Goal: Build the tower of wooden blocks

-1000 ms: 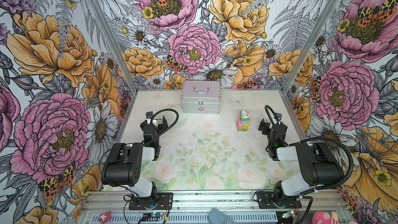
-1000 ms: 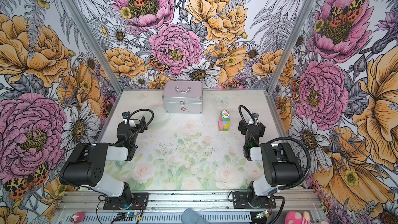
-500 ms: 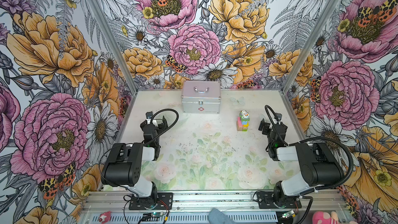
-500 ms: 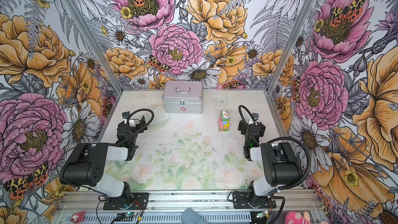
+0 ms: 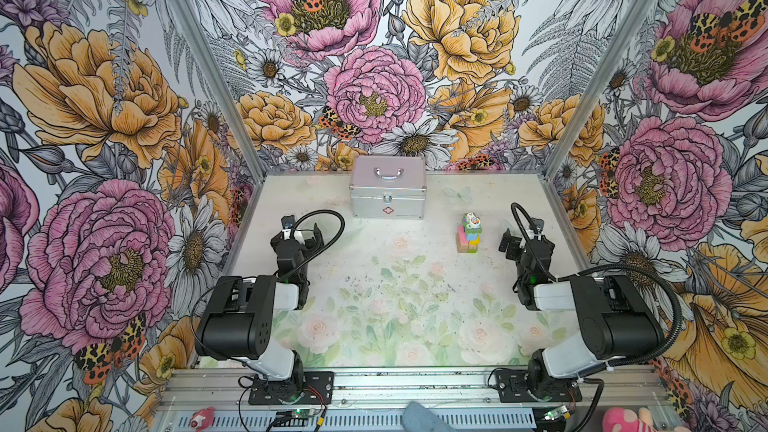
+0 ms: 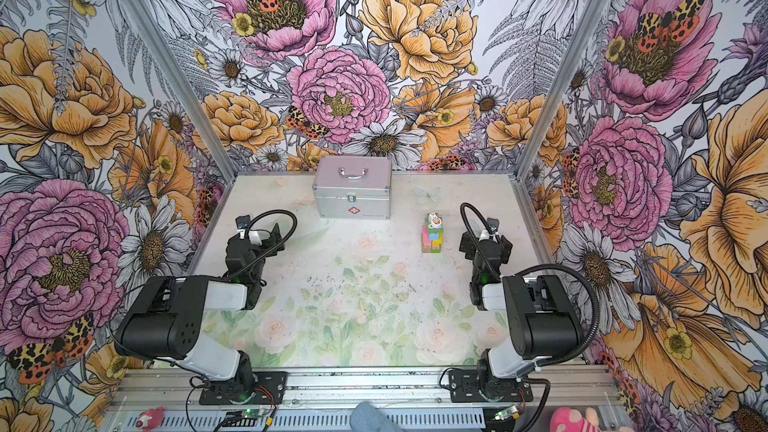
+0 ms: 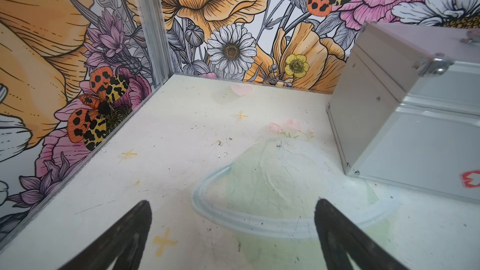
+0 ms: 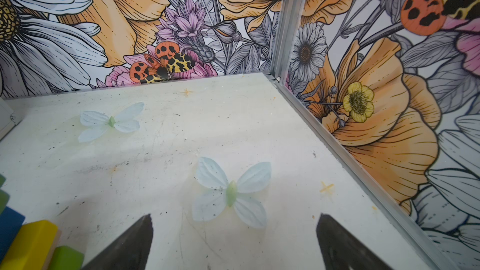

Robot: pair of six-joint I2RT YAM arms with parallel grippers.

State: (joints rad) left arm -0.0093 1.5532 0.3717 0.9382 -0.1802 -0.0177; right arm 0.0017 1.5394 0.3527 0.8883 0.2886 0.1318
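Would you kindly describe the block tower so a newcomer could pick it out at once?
Find the silver metal case at the back of the pale floral table. Nearer the robot and to the case's right stands a narrow tower of tan, pink, green, yellow and blue wood blocks. It is the only coloured stack, topped by a cartoon figure.
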